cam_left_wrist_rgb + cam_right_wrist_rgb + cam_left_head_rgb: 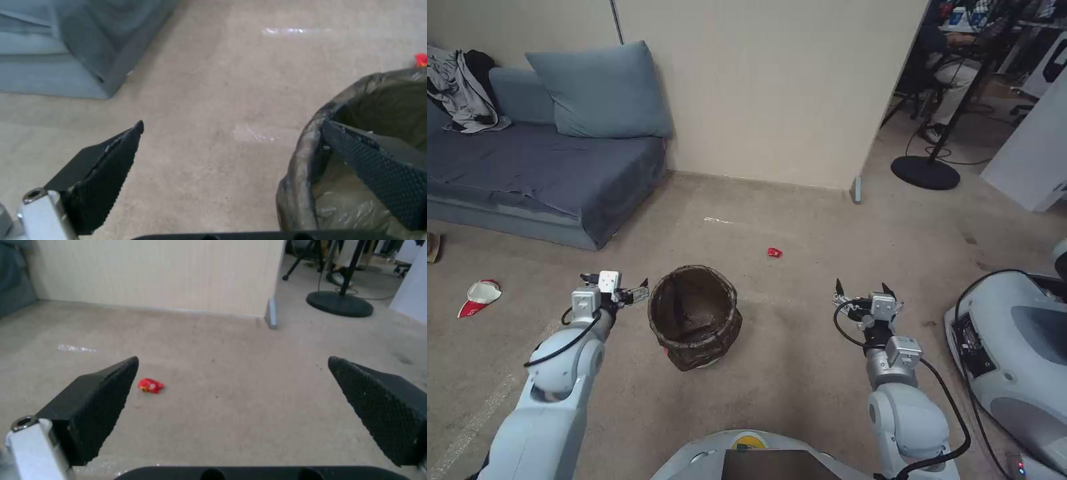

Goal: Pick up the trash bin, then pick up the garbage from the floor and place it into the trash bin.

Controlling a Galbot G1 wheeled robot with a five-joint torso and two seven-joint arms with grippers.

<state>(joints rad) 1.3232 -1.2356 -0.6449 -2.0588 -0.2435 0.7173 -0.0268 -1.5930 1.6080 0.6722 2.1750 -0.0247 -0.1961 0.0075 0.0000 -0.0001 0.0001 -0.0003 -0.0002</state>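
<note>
With both fingers outside the trash bin (pixel 695 323) at center floor (pixel 800 373), near its 9 o'clock rim, the open left gripper (pixel 616 288) is needing a firm wall pinch, while the right gripper (pixel 865 291) is waiting open.

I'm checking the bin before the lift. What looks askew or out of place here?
The trash bin stands upright on the carpet, its bag bunched unevenly. The open left gripper has no finger inside the rim yet. A crushed cup lies near the sofa.
</note>
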